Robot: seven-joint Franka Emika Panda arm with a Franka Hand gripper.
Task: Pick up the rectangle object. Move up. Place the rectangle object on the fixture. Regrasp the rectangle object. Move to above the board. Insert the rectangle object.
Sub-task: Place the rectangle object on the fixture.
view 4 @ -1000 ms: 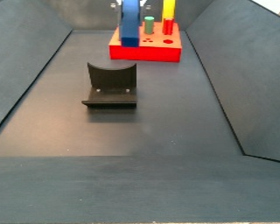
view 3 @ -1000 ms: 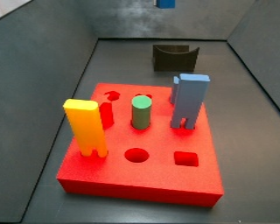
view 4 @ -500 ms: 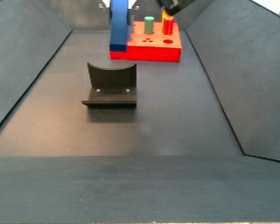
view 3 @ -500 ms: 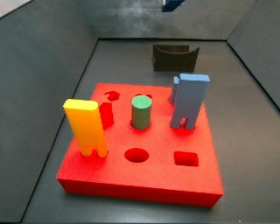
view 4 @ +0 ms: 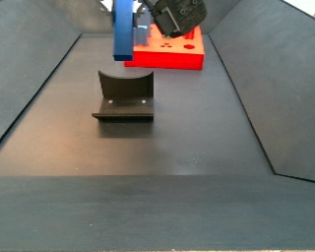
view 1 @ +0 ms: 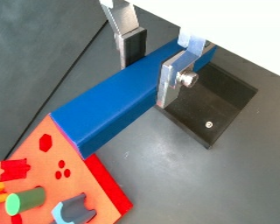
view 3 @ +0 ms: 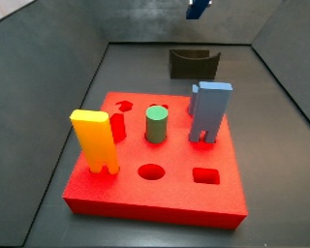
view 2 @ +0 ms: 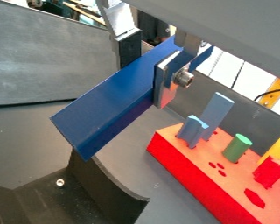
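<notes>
Gripper [view 1: 154, 59] clamped the bar [view 1: 116, 101] at one end, above the fixture [view 4: 123, 96]; looked rigid, smooth, likely to pivot.

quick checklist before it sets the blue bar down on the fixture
1. Long dark blue bar clamped between the claw fingers: ok, in both wrist views.
2. Bar clear of the floor: ok, it hangs in the air in a side view.
3. Notch of the small dark fixture free of other pieces: ok.
4. Bar lined up right over the notch: cannot tell; it looks close above in that side view.
5. Red board with its yellow, green and light blue pegs away from the fixture: ok.
6. Bar slipping in the grip: cannot tell.
</notes>
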